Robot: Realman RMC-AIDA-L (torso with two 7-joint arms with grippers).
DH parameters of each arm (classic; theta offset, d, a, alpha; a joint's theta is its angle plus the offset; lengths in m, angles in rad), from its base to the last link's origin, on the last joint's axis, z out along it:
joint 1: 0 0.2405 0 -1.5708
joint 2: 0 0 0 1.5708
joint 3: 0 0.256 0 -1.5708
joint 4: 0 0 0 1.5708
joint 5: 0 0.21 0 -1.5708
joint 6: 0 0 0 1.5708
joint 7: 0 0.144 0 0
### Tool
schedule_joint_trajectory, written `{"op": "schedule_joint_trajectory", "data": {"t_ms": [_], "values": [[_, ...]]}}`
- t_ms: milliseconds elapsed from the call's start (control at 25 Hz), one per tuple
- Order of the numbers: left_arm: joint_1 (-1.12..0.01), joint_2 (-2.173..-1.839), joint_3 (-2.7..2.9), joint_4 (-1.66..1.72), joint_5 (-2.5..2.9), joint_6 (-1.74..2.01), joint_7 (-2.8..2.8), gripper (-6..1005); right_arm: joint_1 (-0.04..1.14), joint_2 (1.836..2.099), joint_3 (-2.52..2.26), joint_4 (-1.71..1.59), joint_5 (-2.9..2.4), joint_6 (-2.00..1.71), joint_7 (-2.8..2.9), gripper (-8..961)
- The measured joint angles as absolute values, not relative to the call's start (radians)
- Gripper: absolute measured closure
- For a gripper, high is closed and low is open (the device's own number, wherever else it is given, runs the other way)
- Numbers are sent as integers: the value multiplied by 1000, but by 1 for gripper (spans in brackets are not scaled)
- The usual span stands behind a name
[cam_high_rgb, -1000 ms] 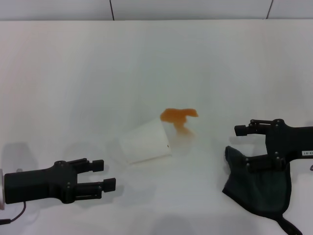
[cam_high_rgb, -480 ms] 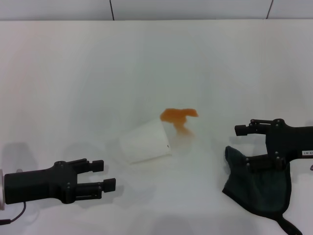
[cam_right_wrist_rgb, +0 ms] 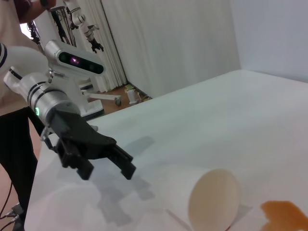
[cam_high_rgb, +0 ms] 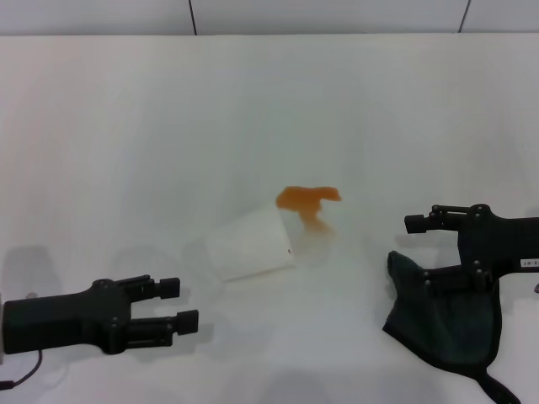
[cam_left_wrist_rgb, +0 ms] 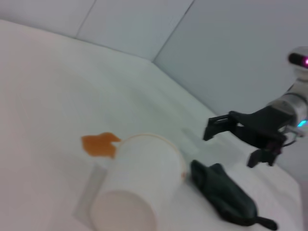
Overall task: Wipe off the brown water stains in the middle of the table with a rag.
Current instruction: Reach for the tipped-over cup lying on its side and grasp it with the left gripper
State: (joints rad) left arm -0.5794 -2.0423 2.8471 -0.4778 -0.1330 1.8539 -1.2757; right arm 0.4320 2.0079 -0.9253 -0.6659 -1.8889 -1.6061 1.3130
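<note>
The brown water stains (cam_high_rgb: 307,199) lie in the middle of the white table (cam_high_rgb: 126,126); they also show in the left wrist view (cam_left_wrist_rgb: 98,144) and the right wrist view (cam_right_wrist_rgb: 284,215). The dark rag (cam_high_rgb: 442,321) lies on the table at the near right, also seen in the left wrist view (cam_left_wrist_rgb: 224,195). My right gripper (cam_high_rgb: 417,252) is open just above the rag, jaws spread wide, holding nothing; it also shows in the left wrist view (cam_left_wrist_rgb: 231,144). My left gripper (cam_high_rgb: 181,303) is open and empty at the near left, also seen in the right wrist view (cam_right_wrist_rgb: 107,171).
A white paper cup (cam_high_rgb: 250,247) lies on its side between the left gripper and the stains, its mouth next to the stains. It fills the foreground of the left wrist view (cam_left_wrist_rgb: 139,183) and shows in the right wrist view (cam_right_wrist_rgb: 214,197).
My left gripper has shifted slightly toward the table's near edge. The right gripper, rag, cup and stains have not moved.
</note>
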Motion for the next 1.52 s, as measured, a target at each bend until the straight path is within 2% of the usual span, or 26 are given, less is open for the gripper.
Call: {"op": "schedule_joint_trajectory", "data": {"t_ms": [160, 400, 1040, 1360, 1520], "values": [[-585, -2029, 2847, -508, -122, 1905, -1295, 154, 432, 2007, -924, -665, -1889, -1605, 1313, 88], [-668, -1991, 2847, -631, -57, 1972, -1396, 153, 431, 2007, -923, -662, -1892, -1595, 1313, 88], [-1011, -1948, 2848, -806, 244, 1972, -1453, 154, 436, 2010, -931, -661, -1886, -1592, 1313, 90], [-1147, -1947, 2849, -812, 367, 1940, -1438, 153, 439, 2010, -931, -662, -1884, -1591, 1313, 90], [-1226, -1970, 2850, -813, 424, 1893, -1402, 154, 440, 2010, -930, -662, -1884, -1591, 1313, 91]]}}
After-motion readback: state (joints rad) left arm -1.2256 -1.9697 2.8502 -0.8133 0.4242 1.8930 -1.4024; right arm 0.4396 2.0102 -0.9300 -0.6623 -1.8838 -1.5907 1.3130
